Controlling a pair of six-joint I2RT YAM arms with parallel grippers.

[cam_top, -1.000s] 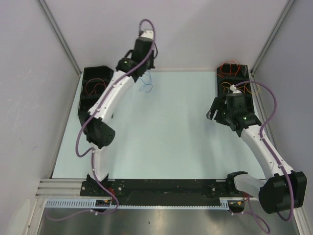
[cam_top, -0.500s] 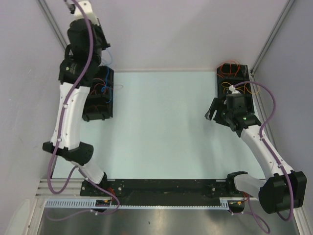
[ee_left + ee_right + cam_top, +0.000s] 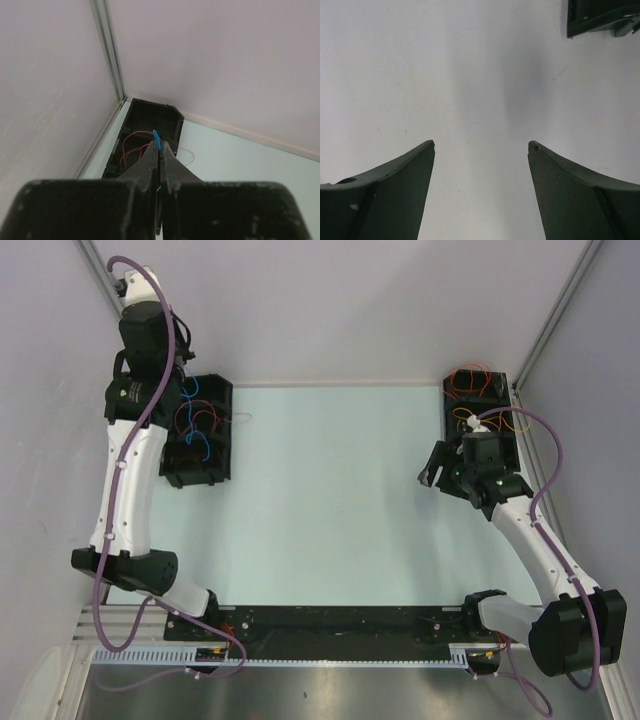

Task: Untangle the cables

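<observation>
The pale worktop [image 3: 330, 490] carries two black trays. The left tray [image 3: 222, 405] lies directly below the left tool [image 3: 159, 150]. The right tray [image 3: 448, 410] lies just beyond and to the right of the right tool [image 3: 481, 145]; only its corner shows in the right wrist view.

The left tool hangs high over its tray, its fingers pressed together and pinching a blue cable [image 3: 156, 138]. A short end of the cable pokes out past the fingertips, and the rest trails down from the tool into the tray beneath. The right tool is spread wide and holds nothing, with bare worktop between its fingers and no cable within its reach.

Red cables [image 3: 131, 145] lie in loose loops in the left tray, under and slightly left of the left tool. One red loop spills over the tray's edge to the tool's right. Orange cables [image 3: 470, 380], some redder than others, sit sorted in the right tray past the right tool.

The task looks nearly done. One blue cable has been brought to the left tray and is yet to be let go, while the cables in the right tray look already sorted. The clear worktop suggests no tangled cables are left to pull apart.
</observation>
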